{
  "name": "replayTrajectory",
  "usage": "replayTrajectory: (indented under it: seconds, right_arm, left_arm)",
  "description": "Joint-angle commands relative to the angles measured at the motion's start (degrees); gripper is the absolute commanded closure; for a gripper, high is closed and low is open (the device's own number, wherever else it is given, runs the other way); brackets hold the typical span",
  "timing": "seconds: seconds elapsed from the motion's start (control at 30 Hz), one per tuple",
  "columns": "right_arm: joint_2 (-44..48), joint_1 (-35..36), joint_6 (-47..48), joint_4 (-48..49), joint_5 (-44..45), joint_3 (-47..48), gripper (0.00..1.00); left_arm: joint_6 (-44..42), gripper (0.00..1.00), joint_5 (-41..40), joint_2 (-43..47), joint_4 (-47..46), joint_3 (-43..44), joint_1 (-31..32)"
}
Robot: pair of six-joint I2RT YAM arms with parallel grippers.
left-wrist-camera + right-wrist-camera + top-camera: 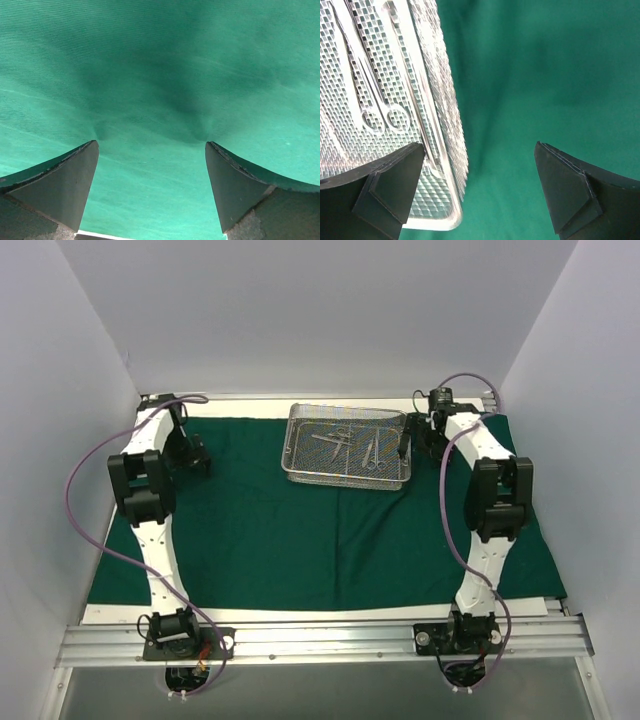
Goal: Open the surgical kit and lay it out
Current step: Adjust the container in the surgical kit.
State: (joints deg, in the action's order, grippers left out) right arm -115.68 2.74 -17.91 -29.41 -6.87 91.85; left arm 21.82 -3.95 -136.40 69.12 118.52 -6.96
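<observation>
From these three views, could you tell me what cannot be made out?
Instruments: too small in the top view to count or name; cut off by the frame's top edge in the right wrist view.
Mesh tray: part hidden behind a finger of the right gripper, right wrist view.
Left gripper: whether it touches the green cloth is unclear, left wrist view too close.

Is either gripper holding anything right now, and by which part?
Nothing is held. Left gripper open over the green cloth; right gripper open at the mesh tray's edge.
</observation>
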Motion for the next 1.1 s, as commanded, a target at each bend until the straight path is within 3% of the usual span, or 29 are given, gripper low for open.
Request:
replayTrajectory:
  seconds: [0.0,0.2,0.33,0.63,0.77,1.07]
  right_arm:
    - [-6.5,1.7,3.8,-2.4,1.6,8.7,0.0]
    - [-9.5,3.4,5.5,-4.5,-0.4,17.0,0.0]
    - [-9.8,3.6,4.1,-4.8,-2.3,19.0,0.0]
    - [1.2,-2.4,-12.0,6.7,3.2,10.2,0.02]
    - [-2.4,-8.2,-14.4,1.1,6.0,11.0,0.07]
    - [-14.2,-10.6,-8.7,-1.4,6.7,14.6,0.07]
  left_arm:
    - [0.7,0.03,0.2,4.5,-2.0,-1.2,1.4]
    - [0.7,0.03,0.4,3.9,-3.1,-2.5,0.8]
    - [0.9,0.03,0.6,1.4,-1.4,1.6,0.5]
    - [1.9,0.03,2.1,2.6,-6.5,2.9,0.8]
    - [2.6,0.03,3.3,-0.4,-6.0,6.6,1.1]
    - [4.7,0.02,10.3,-15.5,0.2,24.0,0.6]
